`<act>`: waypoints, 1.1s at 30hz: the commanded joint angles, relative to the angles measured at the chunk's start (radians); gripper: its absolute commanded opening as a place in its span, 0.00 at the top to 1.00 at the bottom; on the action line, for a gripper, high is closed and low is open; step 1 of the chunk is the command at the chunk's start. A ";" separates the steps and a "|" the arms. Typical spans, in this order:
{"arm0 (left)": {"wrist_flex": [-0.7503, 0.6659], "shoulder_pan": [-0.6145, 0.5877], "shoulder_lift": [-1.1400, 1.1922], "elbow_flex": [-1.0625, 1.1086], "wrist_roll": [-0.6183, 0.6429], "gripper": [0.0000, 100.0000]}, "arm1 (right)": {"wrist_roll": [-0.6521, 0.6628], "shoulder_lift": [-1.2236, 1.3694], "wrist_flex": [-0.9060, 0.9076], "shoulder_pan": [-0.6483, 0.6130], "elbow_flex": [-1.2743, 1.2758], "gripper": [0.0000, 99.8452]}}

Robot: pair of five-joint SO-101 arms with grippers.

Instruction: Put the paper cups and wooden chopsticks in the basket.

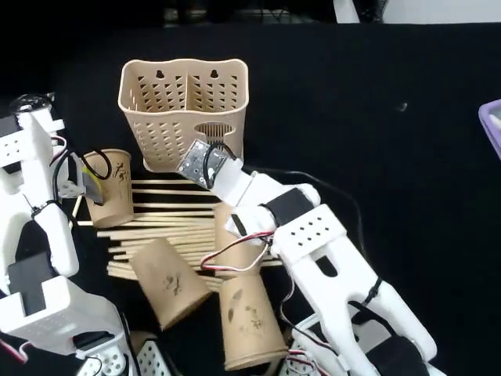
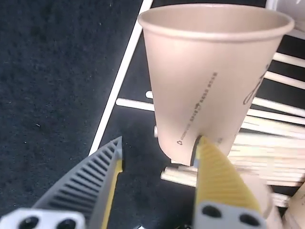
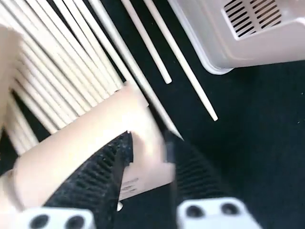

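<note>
Nearest, a tan paper cup (image 1: 249,319) lies on its side on the black table (image 1: 407,196). A second fallen cup (image 1: 164,283) lies just beside it. Both overlap a spread of pale wooden chopsticks (image 1: 168,231). Just beyond, the right gripper (image 3: 148,138) stands narrow, clamped on the wall of a third tipped cup (image 3: 71,152) lying over the sticks. Leftward, the left gripper (image 2: 159,143) gapes wide, one finger (image 2: 214,167) touching the base of an upright cup (image 2: 214,76). Farthest, the beige perforated plastic basket (image 1: 184,110) stands upright, just past the sticks.

Black table (image 1: 407,172), a purple object (image 1: 491,124) at its edge, white surface (image 1: 446,9) behind.
</note>
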 commanded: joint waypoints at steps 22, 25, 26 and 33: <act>-0.006 0.021 -0.002 0.010 -0.003 0.76 | -0.135 -0.254 0.324 -0.014 -0.128 0.75; -0.005 0.021 -0.003 0.012 -0.003 0.76 | -0.137 -0.243 0.322 -0.014 -0.130 0.75; -0.003 0.021 -0.003 0.012 -0.003 0.76 | -0.137 -0.232 0.322 -0.014 -0.133 0.75; 0.002 0.021 -0.002 0.012 -0.003 0.76 | -0.126 -0.097 0.450 -0.015 -0.220 0.74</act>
